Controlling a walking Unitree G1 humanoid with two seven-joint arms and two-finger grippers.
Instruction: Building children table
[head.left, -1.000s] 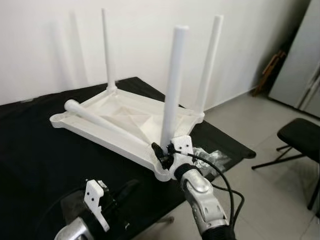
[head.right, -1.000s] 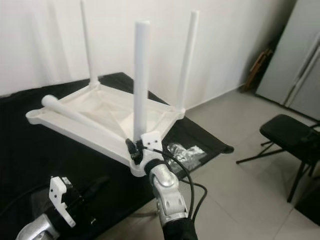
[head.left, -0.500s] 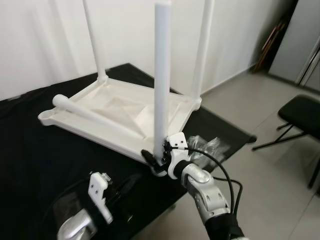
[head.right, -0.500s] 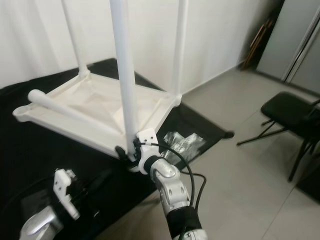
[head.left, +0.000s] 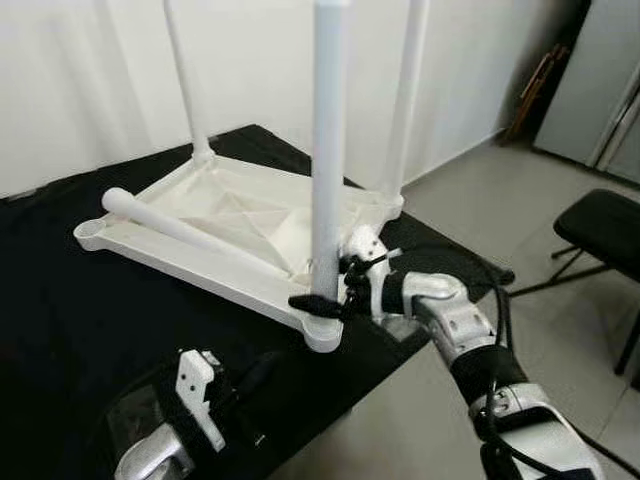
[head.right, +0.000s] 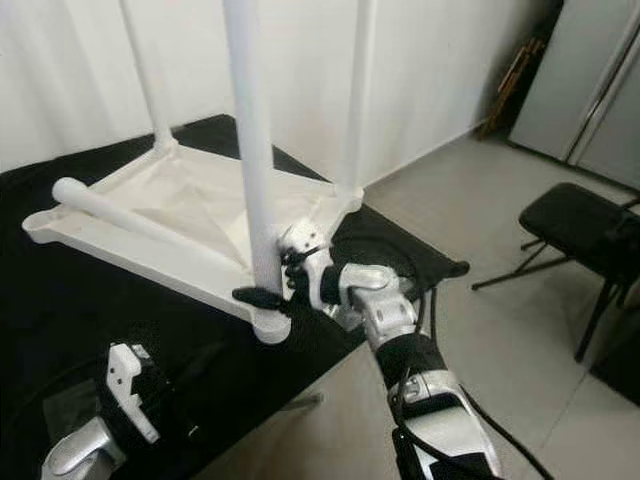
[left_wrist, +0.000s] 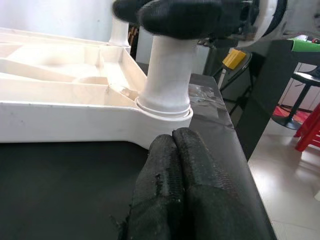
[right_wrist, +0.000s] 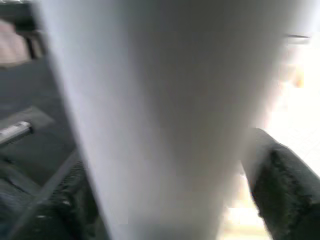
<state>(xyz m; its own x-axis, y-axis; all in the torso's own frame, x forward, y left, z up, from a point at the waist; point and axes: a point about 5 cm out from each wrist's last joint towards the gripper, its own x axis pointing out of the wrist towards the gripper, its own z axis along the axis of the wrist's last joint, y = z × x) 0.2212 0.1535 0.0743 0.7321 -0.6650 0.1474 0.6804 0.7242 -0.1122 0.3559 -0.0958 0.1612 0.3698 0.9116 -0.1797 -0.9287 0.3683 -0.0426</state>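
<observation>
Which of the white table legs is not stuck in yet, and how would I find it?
Look at the upside-down white tabletop on the black cloth. Three legs stand upright at its corners, and the right gripper clamps the nearest upright leg. The loose leg is the one lying flat, slanting across the tabletop's underside.

we see a plain white wall (head.left: 100, 60) behind, a grey tiled floor (head.left: 470, 200) to the right, and a black folding chair (head.left: 600, 235) near grey cabinet doors (head.left: 600, 90).
</observation>
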